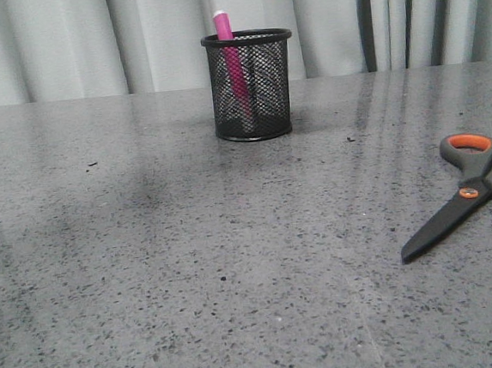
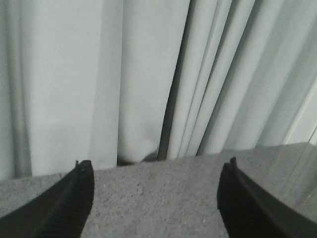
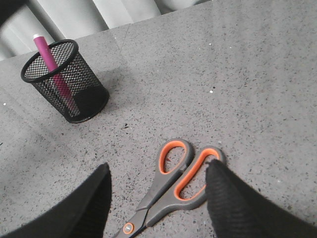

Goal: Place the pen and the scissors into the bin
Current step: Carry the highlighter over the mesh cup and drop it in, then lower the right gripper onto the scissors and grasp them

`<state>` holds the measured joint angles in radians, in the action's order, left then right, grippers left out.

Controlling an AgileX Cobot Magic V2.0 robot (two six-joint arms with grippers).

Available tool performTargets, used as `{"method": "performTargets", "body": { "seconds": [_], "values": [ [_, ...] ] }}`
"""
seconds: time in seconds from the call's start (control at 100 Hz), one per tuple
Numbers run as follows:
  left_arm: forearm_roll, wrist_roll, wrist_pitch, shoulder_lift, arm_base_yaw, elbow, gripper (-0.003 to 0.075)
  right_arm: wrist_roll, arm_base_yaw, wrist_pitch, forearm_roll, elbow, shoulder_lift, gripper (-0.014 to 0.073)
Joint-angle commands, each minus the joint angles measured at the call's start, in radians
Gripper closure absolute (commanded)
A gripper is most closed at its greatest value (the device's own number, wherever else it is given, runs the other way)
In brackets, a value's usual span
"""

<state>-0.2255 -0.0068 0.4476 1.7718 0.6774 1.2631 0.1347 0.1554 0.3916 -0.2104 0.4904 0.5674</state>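
Right end effector [image 3: 157, 198] spread wide, released, grasping nothing, hovering over the scissors [image 3: 173, 186]. Orange-lined handle loops lying between the two dark fingers [image 3: 233, 203] in the right wrist view, not touched by either as far as visible. Scissors flat on the speckled grey worktop [image 3: 247, 84], blades closed; in the front view seen at the right edge [image 1: 475, 188], tip pointing toward the front of the worktop [image 1: 193, 266], one loop cut off by the frame.

Left end effector [image 2: 156, 198] likewise spread apart, released, empty, held above the worktop [image 2: 153, 183] and facing the pale curtain [image 2: 99, 79]; only grey surface between its fingers [image 2: 74, 198].

Farther out, black wire-mesh pen cup [image 1: 250, 84] standing upright near the back of the worktop, well apart from the scissors. Pink pen [image 1: 230, 52] already inside the cup, leaning against its rim, whitish cap poking above it; same arrangement in the right wrist view, pen [image 3: 49, 64] tilted inside the cup [image 3: 74, 84].
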Motion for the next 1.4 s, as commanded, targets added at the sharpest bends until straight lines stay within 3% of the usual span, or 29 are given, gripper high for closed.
{"method": "performTargets", "body": {
  "seconds": [0.0, 0.26, 0.46, 0.64, 0.93, 1.17, 1.39],
  "values": [
    [0.009, 0.025, 0.028, -0.157, -0.002, 0.030, 0.0284, 0.000, 0.003, -0.052, -0.005, 0.035, 0.007, 0.0214],
    [0.051, 0.190, -0.538, -0.512, -0.004, 0.030, 0.0528, 0.000, 0.003, 0.182, -0.066, 0.151, 0.049, 0.0214],
    [0.072, 0.190, -0.738, -0.676, -0.004, 0.030, 0.0562, 0.000, 0.003, 0.359, -0.230, 0.227, 0.184, 0.0214],
    [0.072, 0.190, -0.802, -0.750, -0.004, 0.028, 0.0562, 0.050, 0.003, 0.471, -0.249, 0.241, 0.315, 0.0211],
    [0.025, 0.190, -0.845, -0.812, -0.004, -0.001, 0.0562, 0.137, 0.025, 0.506, -0.244, 0.391, 0.523, 0.0211],
    [-0.021, 0.190, -0.845, -0.872, -0.002, -0.076, 0.0562, 0.346, 0.083, 0.628, -0.060, 0.513, 0.689, 0.0211],
    [-0.026, 0.190, -0.850, -0.938, -0.002, -0.112, 0.0562, 0.458, 0.098, 0.613, -0.055, 0.515, 0.725, 0.0211]
  ]
}}
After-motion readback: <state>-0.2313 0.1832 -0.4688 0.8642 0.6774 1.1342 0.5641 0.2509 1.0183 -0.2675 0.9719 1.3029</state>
